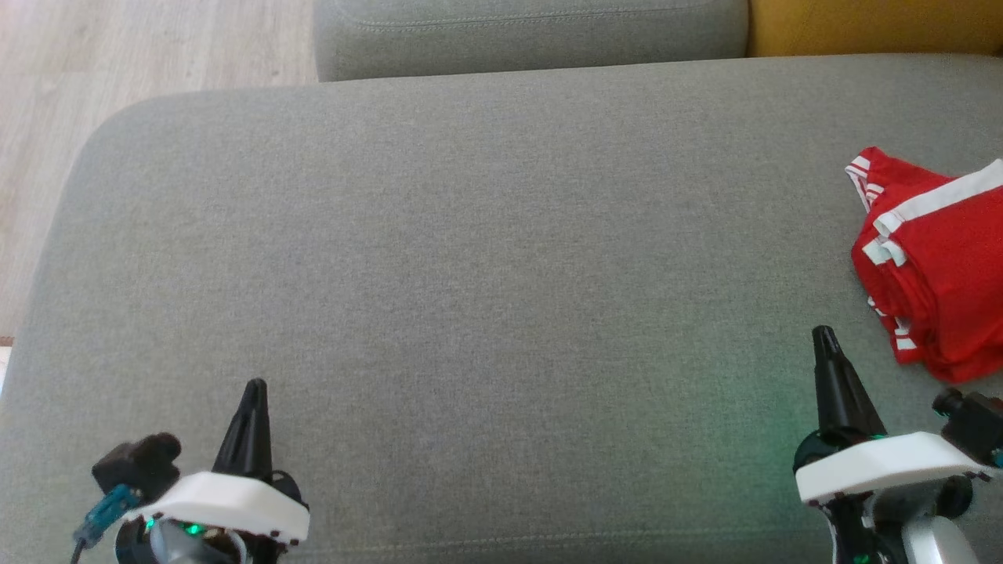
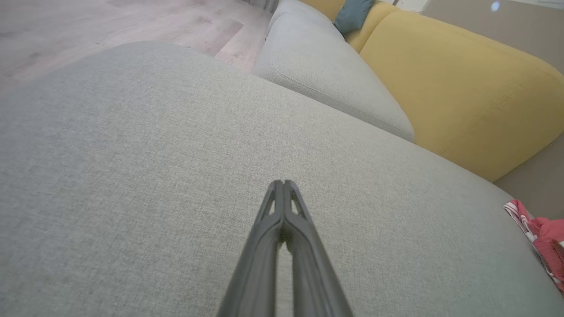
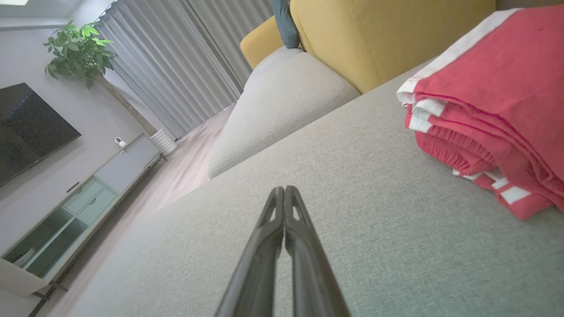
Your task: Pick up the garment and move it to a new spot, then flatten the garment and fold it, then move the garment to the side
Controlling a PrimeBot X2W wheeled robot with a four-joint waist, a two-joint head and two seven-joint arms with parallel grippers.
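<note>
Wide grey sofa cushion (image 1: 470,274), pale wood floor (image 1: 117,47) past its left end, yellow backrest (image 1: 878,23) behind (plant (image 3: 79,53) and curtains (image 3: 176,57) further off). Red, white-striped garment (image 1: 940,266) folded at the right edge. Left gripper (image 1: 255,388) and right gripper (image 1: 823,337) poised over the near edge, fingers pressed together, empty; the right one near the garment, not touching.

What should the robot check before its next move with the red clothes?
1. Left gripper shut and empty: ok.
2. Right gripper shut and empty: ok.
3. Red garment folded: ok, it lies in stacked layers.
4. Garment moved to the side: ok, it sits at the right end of the grey cushion.
5. Right gripper apart from the garment: ok, bare cushion shows between them.
6. Whole garment resting on the cushion: cannot tell, the head view cuts off its right part.
</note>
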